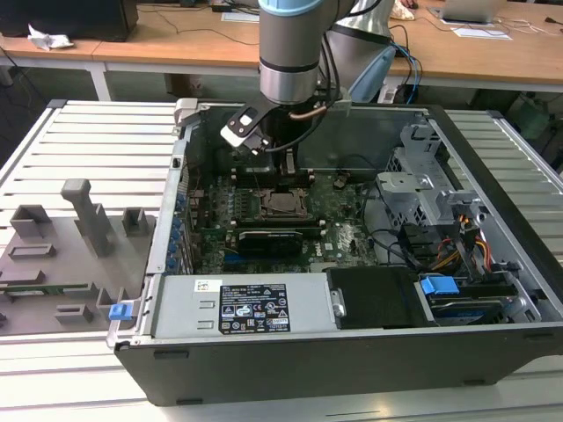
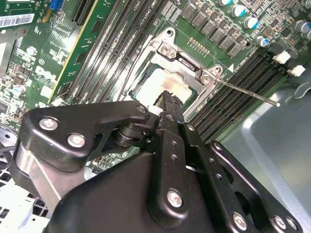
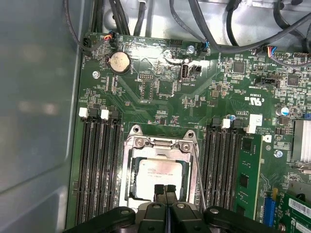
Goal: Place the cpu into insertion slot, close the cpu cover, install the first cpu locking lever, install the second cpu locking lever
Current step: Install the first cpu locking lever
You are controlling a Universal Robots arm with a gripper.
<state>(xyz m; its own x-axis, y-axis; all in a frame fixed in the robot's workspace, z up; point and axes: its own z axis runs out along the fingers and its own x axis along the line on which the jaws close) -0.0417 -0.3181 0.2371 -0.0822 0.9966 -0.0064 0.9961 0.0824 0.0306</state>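
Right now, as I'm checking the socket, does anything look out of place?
One thin locking lever juts free over the memory slots, unlatched beside the cpu cover. The cpu sits square in its window.

You are working in a robotics lab or test workshop. Your robot arm reaches down over a desk made of ribbed metal slats. On the desk lies a computer case with its side off, and its green circuit board and wiring are bare. At the exterior view's left, a grey tray of moulded holders sits on the slats. Behind runs a long wooden desk with loose papers, and blue cables hang by the arm.
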